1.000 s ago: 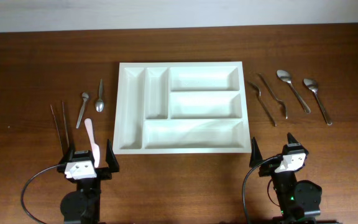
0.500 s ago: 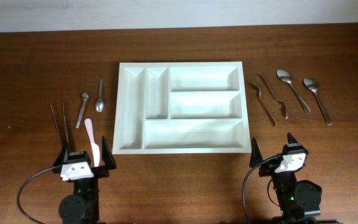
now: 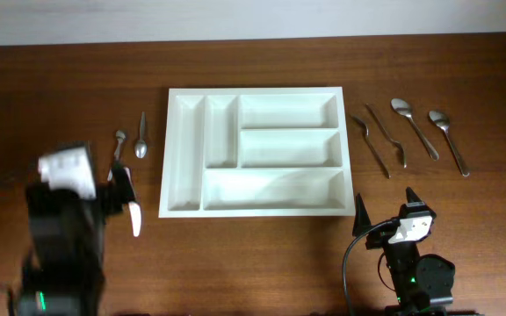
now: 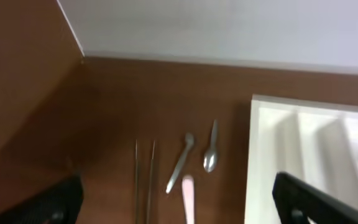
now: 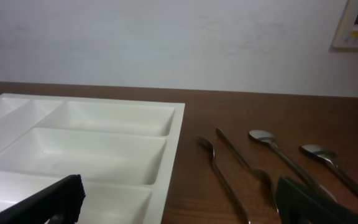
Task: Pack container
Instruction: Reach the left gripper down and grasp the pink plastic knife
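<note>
My left tool [image 4: 176, 198], jaws spread and empty, has lifted from the tabletop's [image 3: 51, 79] front edge toward the utensils [image 3: 135, 218] left of the tray [image 3: 253, 90], which lies empty mid-tabletop, so I judge packing is starting. My right tool [image 3: 385, 204] stays parked, spread.

Left end effector [image 4: 178, 198] hovers raised, jaws wide; right end effector [image 3: 386, 205] sits low, jaws wide.
</note>
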You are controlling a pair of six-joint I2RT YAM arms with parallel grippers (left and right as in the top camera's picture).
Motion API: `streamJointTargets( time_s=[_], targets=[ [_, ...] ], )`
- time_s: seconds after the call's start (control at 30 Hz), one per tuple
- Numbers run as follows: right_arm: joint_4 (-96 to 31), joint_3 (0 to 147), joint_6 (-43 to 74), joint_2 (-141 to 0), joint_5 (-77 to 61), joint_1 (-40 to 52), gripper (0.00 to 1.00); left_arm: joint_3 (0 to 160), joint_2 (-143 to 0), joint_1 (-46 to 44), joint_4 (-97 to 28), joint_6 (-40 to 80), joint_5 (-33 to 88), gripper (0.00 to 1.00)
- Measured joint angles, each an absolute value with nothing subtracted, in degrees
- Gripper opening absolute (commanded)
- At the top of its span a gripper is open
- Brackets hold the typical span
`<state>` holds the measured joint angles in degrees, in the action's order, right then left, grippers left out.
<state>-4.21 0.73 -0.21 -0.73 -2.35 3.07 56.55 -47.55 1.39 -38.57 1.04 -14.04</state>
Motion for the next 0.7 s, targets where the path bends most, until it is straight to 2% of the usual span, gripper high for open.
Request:
streamJointTargets(
  time_s=[0.17,0.4,0.43,0.47,0.5,0.7],
  targets=[
    [-4.2,0.7,-0.3,-0.7,-2.3,3.1,0.99,69.0,-68.5,1.4,-45.7,1.1,-14.7,0.99],
    [-4.2,0.7,-0.2,-0.7,-2.3,3.1,0.99,71.2,-86.8,1.4,-45.5,1.0,-14.8,0.99],
    [-4.2,0.7,-0.2,-0.7,-2.3,3.1,0.98,71.2,-88.2,1.4,-46.0,1.0,-14.8,0.91],
    [-4.2,0.7,-0.3,-0.7,-2.3,3.1,0.99,71.2,-89.4,1.4,-46.7,1.2,-14.8,0.77],
    [-4.2,0.7,-0.2,-0.7,-2.3,3.1,0.99,71.2,-90.4,1.4,-47.7,1.2,-14.7,0.73],
    [-4.2,0.7,-0.2,-0.7,-2.3,3.1,0.99,71.2,-93.1,2.0,-50.8,5.1,-14.4,0.75]
  ],
)
